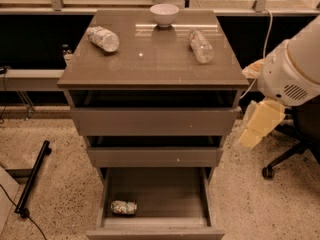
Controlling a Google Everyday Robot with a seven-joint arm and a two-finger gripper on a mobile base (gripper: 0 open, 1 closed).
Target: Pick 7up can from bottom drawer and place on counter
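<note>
The 7up can [123, 207] lies on its side in the front left of the open bottom drawer [165, 196]. The counter [150, 64] is the glossy top of the cabinet. My gripper [256, 128] is the pale cream part hanging below the white arm housing [295, 69], at the right of the cabinet, level with the top and middle drawers. It is well above and to the right of the can and touches nothing.
Two clear plastic bottles [103, 38] [201, 46] lie on the counter, with a white bowl [164, 14] at its back edge. The two upper drawers stand slightly open. An office chair base [282, 161] is at the right, a black bar [32, 179] on the floor at the left.
</note>
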